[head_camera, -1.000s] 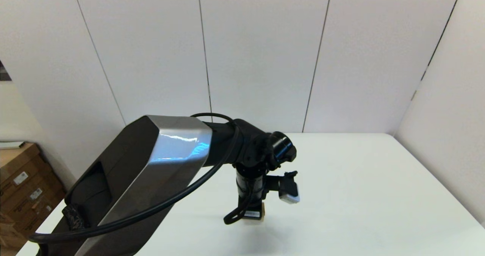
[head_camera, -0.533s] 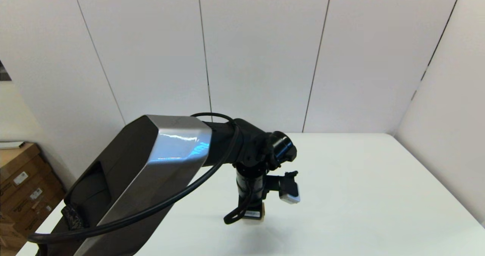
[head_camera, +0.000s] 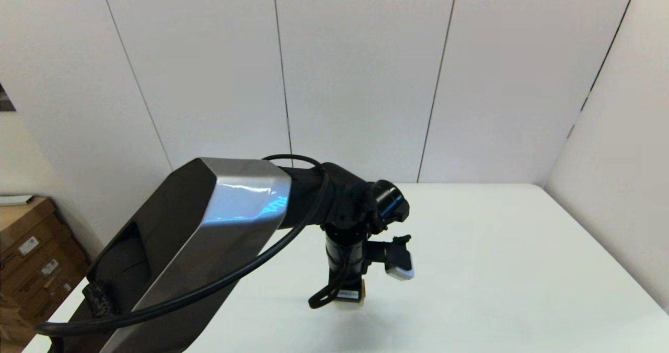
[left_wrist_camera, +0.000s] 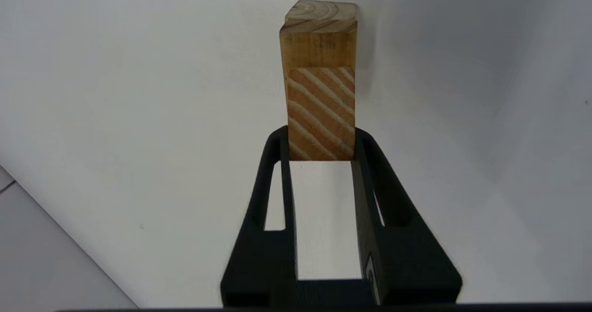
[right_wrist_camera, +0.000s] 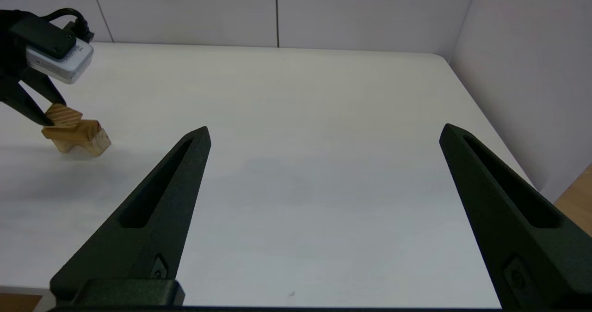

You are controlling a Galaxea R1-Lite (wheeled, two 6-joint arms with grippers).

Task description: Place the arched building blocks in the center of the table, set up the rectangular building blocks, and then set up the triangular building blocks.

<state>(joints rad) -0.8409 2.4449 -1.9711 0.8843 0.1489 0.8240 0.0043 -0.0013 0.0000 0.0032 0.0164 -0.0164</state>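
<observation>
Held block: I read the triangular building block as the light wood piece with bold slanted grain stripes. Only one flat striped face shows clearly, so I cannot confirm its wedge outline.
Support under it: it sits on the arched building block, a chunkier, darker honey-coloured piece with ring grain on its end and a notch in its underside. I cannot tell whether there is a separate slab in the stack.
Location: the stack stands on the table, in the near half and closer to the left edge than the right.
Left gripper: I see it pointing down over the stack, its black fingers narrowed onto the two side faces of the striped block and touching the wood.
Right gripper: spread wide with nothing between the fingers, it hangs over the near right part of the table, well apart from the stack.
Obstructions: in the head view the left arm's silver-and-black housing, its looping black cable and the wrist camera hide almost all of the blocks.
Surroundings: smooth white tabletop, pale wall panels behind and to the right, cardboard boxes beyond the left edge.
Change: against the views from one second and half a second ago, I find the arm and stack in the same place. Only a very slight shift of the arm housing shows.
</observation>
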